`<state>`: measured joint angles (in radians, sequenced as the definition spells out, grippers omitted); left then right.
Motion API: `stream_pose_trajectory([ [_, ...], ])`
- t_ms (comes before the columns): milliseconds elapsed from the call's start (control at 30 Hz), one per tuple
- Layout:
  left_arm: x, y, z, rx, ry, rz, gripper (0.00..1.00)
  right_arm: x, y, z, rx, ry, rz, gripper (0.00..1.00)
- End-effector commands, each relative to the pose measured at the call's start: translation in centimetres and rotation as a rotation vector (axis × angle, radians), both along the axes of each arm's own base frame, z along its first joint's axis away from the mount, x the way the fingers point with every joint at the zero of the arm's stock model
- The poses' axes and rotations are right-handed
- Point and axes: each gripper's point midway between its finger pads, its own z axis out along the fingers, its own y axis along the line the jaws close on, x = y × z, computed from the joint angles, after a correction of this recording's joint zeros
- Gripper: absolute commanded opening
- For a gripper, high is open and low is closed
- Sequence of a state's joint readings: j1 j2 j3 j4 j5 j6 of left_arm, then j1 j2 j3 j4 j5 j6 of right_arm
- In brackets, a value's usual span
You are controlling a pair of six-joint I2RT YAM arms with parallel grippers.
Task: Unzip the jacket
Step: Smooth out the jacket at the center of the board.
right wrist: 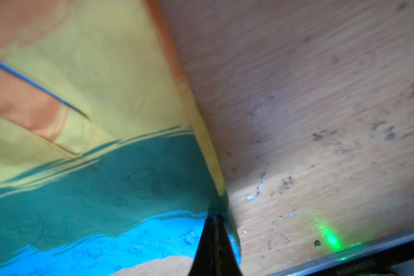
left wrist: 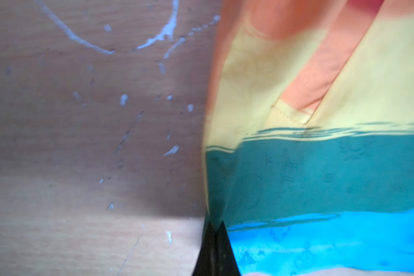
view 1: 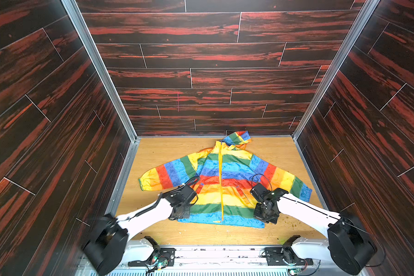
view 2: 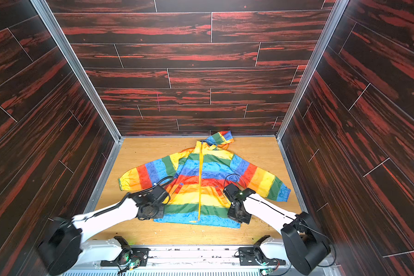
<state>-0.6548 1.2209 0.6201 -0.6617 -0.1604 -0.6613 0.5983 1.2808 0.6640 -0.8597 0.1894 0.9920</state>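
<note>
**Zip not opened yet, both grippers clamped on jacket sides**

The jacket (view 1: 237,172) lies flat, front up, approx. in the middle of the wood table (view 1: 167,153). Its hood (view 1: 238,138) is at the back wall (view 1: 201,78) and the hem is toward the robot base. The yellow zipper (view 1: 221,184) looks closed from collar to hem in both top views, so I judge no unzipping is done. I cannot find the puller, it is too small to see.

Left gripper (left wrist: 214,227): jaws together, pinching the jacket's side edge at the green stripe; the fabric rises into a peak at the tips. Right gripper (right wrist: 217,218): same, jaws together on the opposite side edge, also at the green stripe.

Left to do, in my opinion: find the puller, prob. up at the collar, grip it and draw it down to the hem while the other arm holds the cloth.

Around: the sleeves (view 1: 163,174) are spread to both sides and a slanted pocket (left wrist: 306,95) sits near each gripper. The table has white scratches (left wrist: 163,35) and dark specks (right wrist: 320,137).

In the way: both arms are at the hem end, well apart from the collar, and the hood is bunched just beside the collar. The thin cloth may wrinkle under the zip
</note>
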Motion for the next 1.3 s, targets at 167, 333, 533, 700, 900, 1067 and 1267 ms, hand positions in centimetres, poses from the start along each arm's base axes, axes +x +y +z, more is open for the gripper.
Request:
stream_pose_trajectory([
  [167, -3.4, 0.9, -1.3, -0.137, 0.056, 0.140, 0.00, -1.4, -3.2, 0.6, -0.033, -0.004, -0.103, 0.00],
  [333, -3.5, 0.8, -1.0, -0.148, 0.055, 0.143, 0.00, -0.5, -1.3, 2.0, 0.098, -0.085, -0.081, 0.39],
  [533, -3.4, 0.7, -1.1, -0.181, 0.033, 0.170, 0.00, -2.7, -0.4, 0.1, 0.135, 0.045, -0.044, 0.41],
  [700, -3.4, 0.9, -0.9, -0.172, 0.035, 0.178, 0.00, -2.6, -0.9, -1.0, 0.089, 0.066, -0.051, 0.35],
  [900, -3.5, 1.4, -0.6, -0.161, 0.021, 0.201, 0.00, -2.4, -1.3, -1.2, 0.062, 0.053, -0.064, 0.00],
  [1067, -3.8, 2.4, 0.0, -0.163, -0.011, 0.269, 0.00, -2.0, -3.0, 0.2, 0.017, -0.008, -0.124, 0.00],
  [1267, -5.5, 1.6, -0.2, -0.253, 0.034, 0.290, 0.00, -2.6, -5.3, 2.1, -0.047, -0.058, -0.238, 0.00],
])
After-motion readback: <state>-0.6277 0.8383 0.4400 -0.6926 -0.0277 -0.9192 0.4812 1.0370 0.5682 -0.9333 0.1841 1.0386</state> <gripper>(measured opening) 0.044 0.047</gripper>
